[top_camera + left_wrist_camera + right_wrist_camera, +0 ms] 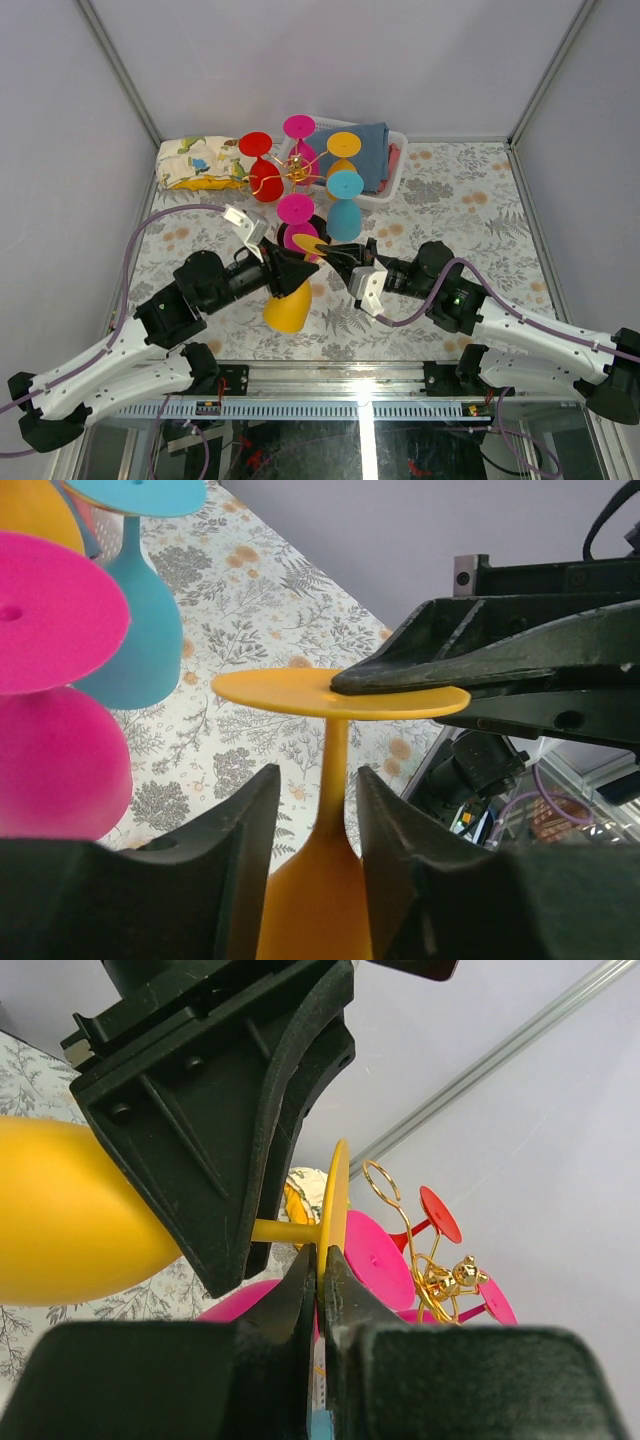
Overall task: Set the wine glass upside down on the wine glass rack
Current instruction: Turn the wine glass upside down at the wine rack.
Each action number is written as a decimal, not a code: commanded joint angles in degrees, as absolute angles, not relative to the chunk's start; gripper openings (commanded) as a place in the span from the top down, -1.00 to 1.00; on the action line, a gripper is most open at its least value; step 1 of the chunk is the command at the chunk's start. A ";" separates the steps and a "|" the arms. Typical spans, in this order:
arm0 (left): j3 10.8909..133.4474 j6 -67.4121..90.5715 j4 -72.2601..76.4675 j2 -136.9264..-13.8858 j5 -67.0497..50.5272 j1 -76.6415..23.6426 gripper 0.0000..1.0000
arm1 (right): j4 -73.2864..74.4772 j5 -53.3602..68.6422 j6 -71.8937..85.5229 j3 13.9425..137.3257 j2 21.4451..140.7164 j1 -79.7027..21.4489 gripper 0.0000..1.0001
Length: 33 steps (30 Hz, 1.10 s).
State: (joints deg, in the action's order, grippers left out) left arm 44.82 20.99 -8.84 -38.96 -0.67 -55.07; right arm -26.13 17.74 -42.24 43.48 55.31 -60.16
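The yellow wine glass [288, 308] [300, 692] [70, 1220] is held upside down above the table, between both arms. My right gripper [335, 252] [320, 1255] is shut on the rim of its flat foot. My left gripper [300, 270] [318, 780] straddles the stem where it widens into the bowl. There are gaps beside the stem at the fingertips, and the bowl's neck fills the space further back. Whether the fingers press on the glass is unclear. The gold wire wine glass rack [298, 172] [440, 1270] stands behind, carrying several upside-down glasses.
On the rack hang red [262, 165], pink [300, 140], orange [343, 150], teal [345, 205] and another pink [296, 215] glass. A white basket [395, 170] with blue cloth sits at back right. A folded patterned cloth [195, 162] lies at back left.
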 commanded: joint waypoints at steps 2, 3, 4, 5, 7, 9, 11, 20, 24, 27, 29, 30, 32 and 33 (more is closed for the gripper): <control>45.07 20.14 -3.74 -38.91 -3.04 -54.98 0.44 | -30.94 18.52 -41.75 43.65 54.32 -60.82 1.00; 44.98 20.12 -3.74 -38.76 -3.13 -54.96 0.46 | -30.94 18.36 -41.78 43.51 54.34 -60.82 1.00; 44.84 20.06 -3.94 -38.64 -3.16 -54.96 0.47 | -31.00 18.06 -41.77 43.46 54.34 -60.82 1.00; 44.83 20.04 -4.14 -38.50 -3.14 -54.93 0.47 | -31.13 17.58 -41.73 43.38 54.32 -60.88 1.00; 44.77 19.96 -4.58 -38.37 -3.38 -54.97 0.48 | -31.58 16.66 -41.76 43.18 54.25 -60.83 1.00; 44.68 19.87 -5.04 -38.19 -3.65 -55.00 0.48 | -31.95 16.15 -41.74 43.00 54.16 -60.83 1.00; 44.60 19.73 -5.56 -38.07 -3.77 -54.94 0.33 | -32.08 16.08 -41.75 42.96 53.98 -60.89 1.00; 44.28 19.10 -7.51 -36.38 -2.44 -54.94 0.20 | -31.90 16.26 -41.95 42.20 53.27 -60.89 1.00; 43.99 19.10 -7.82 -36.19 -2.56 -54.94 0.25 | -32.08 16.55 -41.44 42.41 53.39 -60.87 1.00; 44.03 19.37 -7.20 -36.61 -3.54 -54.96 0.37 | -32.10 16.95 -41.29 42.95 53.65 -60.89 1.00; 43.93 19.42 -6.81 -37.07 -3.98 -54.96 0.39 | -32.21 17.12 -41.28 43.14 53.83 -60.82 1.00; 43.87 19.38 -6.63 -37.23 -4.07 -54.93 0.39 | -32.40 17.12 -41.18 43.13 53.87 -60.85 1.00; 43.73 19.35 -6.66 -37.66 -4.19 -54.93 0.40 | -32.64 17.06 -41.05 43.15 53.97 -60.88 1.00; 43.64 19.34 -6.68 -37.70 -4.09 -55.00 0.40 | -32.73 17.05 -41.02 43.15 53.96 -60.90 1.00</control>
